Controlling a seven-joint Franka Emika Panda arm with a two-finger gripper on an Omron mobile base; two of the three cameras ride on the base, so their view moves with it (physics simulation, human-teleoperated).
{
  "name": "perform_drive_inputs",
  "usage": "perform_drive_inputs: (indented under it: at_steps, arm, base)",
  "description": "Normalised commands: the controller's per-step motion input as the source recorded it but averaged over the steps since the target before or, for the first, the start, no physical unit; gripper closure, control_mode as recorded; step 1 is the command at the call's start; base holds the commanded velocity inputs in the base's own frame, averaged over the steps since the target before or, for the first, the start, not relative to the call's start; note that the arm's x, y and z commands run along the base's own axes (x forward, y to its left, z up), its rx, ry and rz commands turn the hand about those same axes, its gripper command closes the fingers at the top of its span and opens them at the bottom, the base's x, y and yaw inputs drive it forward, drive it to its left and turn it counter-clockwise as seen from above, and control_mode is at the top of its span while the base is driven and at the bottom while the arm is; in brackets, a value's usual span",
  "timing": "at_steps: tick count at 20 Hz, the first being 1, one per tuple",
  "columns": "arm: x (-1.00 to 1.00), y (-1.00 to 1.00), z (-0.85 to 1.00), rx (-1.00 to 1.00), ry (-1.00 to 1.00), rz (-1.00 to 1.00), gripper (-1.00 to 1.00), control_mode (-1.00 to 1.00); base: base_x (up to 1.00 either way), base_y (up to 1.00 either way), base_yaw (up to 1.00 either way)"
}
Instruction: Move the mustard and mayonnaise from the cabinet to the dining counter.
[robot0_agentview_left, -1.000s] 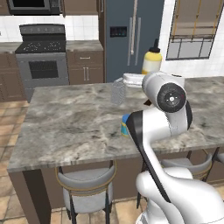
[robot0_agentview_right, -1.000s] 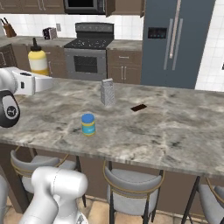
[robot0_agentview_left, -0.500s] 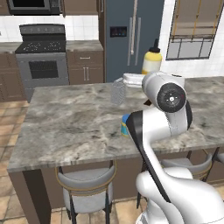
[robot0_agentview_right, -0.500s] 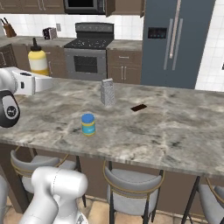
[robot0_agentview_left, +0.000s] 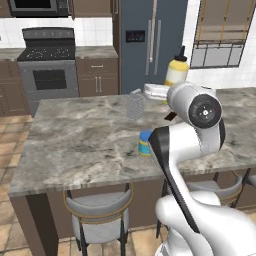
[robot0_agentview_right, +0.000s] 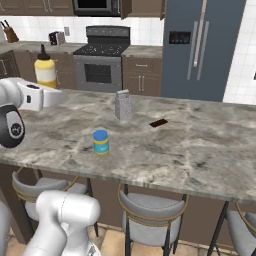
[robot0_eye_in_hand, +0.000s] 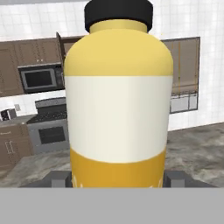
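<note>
The mustard (robot0_eye_in_hand: 117, 100), a yellow bottle with a white band and a dark cap, stands upright between my gripper's (robot0_eye_in_hand: 116, 180) two dark fingertips (robot0_eye_in_hand: 57, 178), which are shut on its base. In the base views the mustard (robot0_agentview_left: 176, 71) (robot0_agentview_right: 45, 71) hangs above the far side of the dining counter (robot0_agentview_left: 75, 145) (robot0_agentview_right: 200, 150). The mayonnaise (robot0_agentview_left: 145, 144) (robot0_agentview_right: 101, 142), a blue-lidded jar, stands upright on the marble top near its front edge, apart from my gripper. Behind the bottle, a brown wall cabinet (robot0_eye_in_hand: 65, 43) has a door standing open.
A grey box grater (robot0_agentview_left: 134, 104) (robot0_agentview_right: 122, 105) stands on the counter, with a small dark flat thing (robot0_agentview_right: 159, 123) to its right. Grey stools (robot0_agentview_left: 97, 207) (robot0_agentview_right: 150, 207) line the near side. A stove (robot0_agentview_right: 102, 62) and fridge (robot0_agentview_right: 200, 47) stand beyond.
</note>
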Motion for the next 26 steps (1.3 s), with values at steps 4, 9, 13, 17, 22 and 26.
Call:
perform_drive_inputs:
  at_steps: [4, 9, 13, 17, 22, 26]
  arm:
    - [-0.02, -0.21, -0.03, 0.11, 0.05, 0.09, 1.00, -1.00]
    - [0.00, -0.31, -0.06, 0.11, 0.05, 0.20, 1.00, -1.00]
    - [0.00, -0.40, -0.18, 0.02, 0.01, 0.43, 1.00, -1.00]
    - [-0.06, -0.40, -0.23, 0.00, 0.00, 0.54, 1.00, -1.00]
    - [-0.03, -0.30, -0.26, 0.00, 0.00, 0.56, 1.00, -1.00]
    - [0.14, -0.28, -0.18, 0.02, 0.00, 0.43, 1.00, -1.00]
  base:
    - [0.00, 0.00, 0.00]
    - [0.00, 0.00, 0.00]
    - [0.00, 0.00, 0.00]
    - [0.00, 0.00, 0.00]
    - [0.00, 0.00, 0.00]
    - [0.00, 0.00, 0.00]
